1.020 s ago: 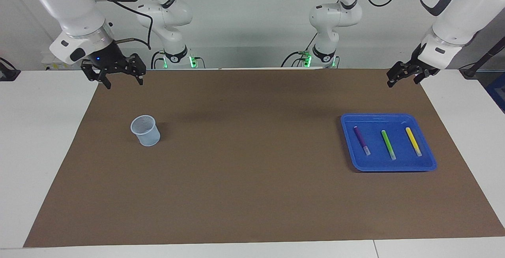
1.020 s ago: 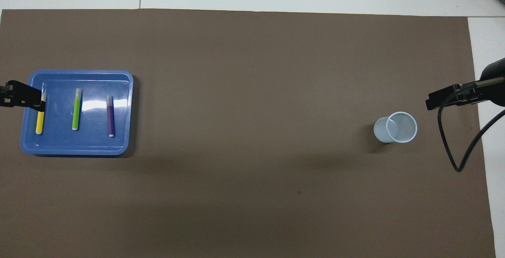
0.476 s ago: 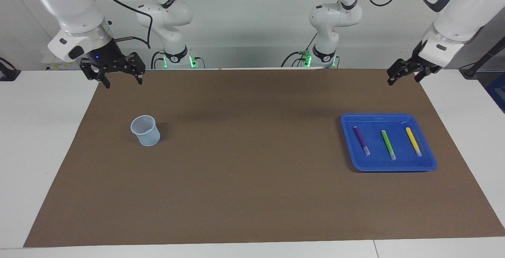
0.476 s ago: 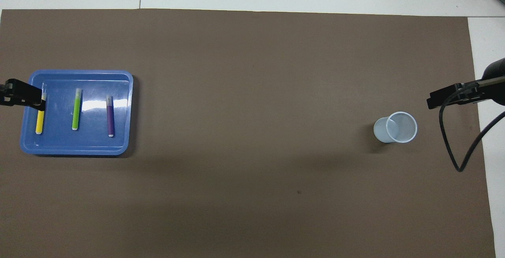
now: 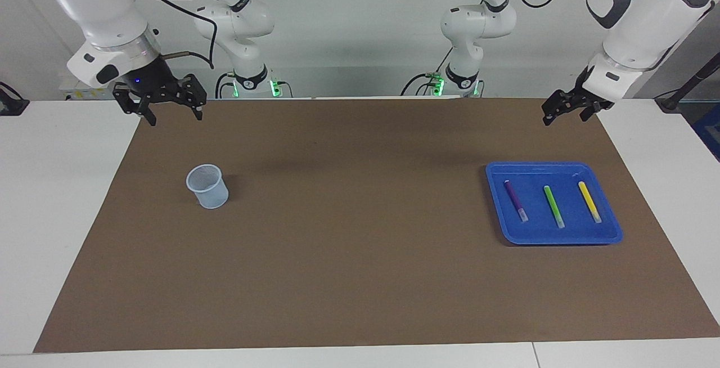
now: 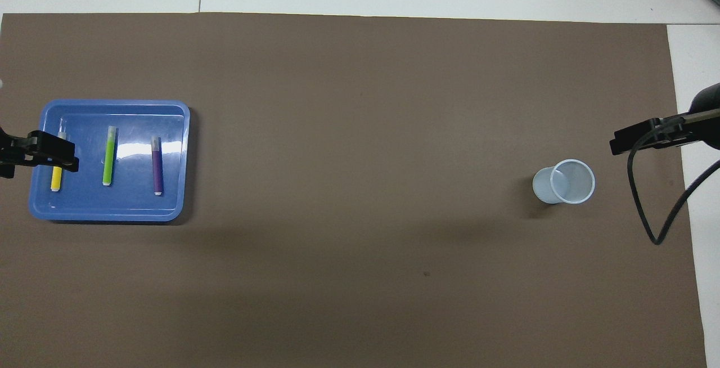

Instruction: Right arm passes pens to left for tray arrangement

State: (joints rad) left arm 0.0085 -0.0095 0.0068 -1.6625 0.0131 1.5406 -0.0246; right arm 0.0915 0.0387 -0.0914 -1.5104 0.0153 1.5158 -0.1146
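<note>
L gripper [image 5: 567,110] hangs empty w/ fingers apart, up over the mat's [image 5: 360,278] robot-side edge near the corner at the L arm's end; seen from overhead it overlaps the tray rim and the yellow pen, but the facing view shows it's raised and touching neither. R gripper [image 5: 163,103] is also spread wide and empty, up over the mat's robot-side corner at the R arm's end; it looks parked. Tray [image 5: 610,236] sits on the mat toward the L arm's end, and all 3 pens lie inside it side by side, apart from each other: purple [image 5: 515,200], green [image 5: 553,206], yellow [image 5: 589,201], pale caps pointing away from the robots. Cup [image 5: 207,187] stands upright toward the R arm's end, nothing visible in it, so arrangement looks done. Risks, as I judge them: if the L arm drops or swings low over the tray it could clip the yellow pen or nudge the rim and skew the row; pens are round, so a knock would roll them together. R arm's loose cable [image 6: 652,210] droops near the cup and could snag or tip it on a sweep. Hard to see: overhead view cuts off both arms at the frame edges, shows only gripper tips, and L gripper covers the yellow pen's middle; glare on the tray floor blurs its surface.
</note>
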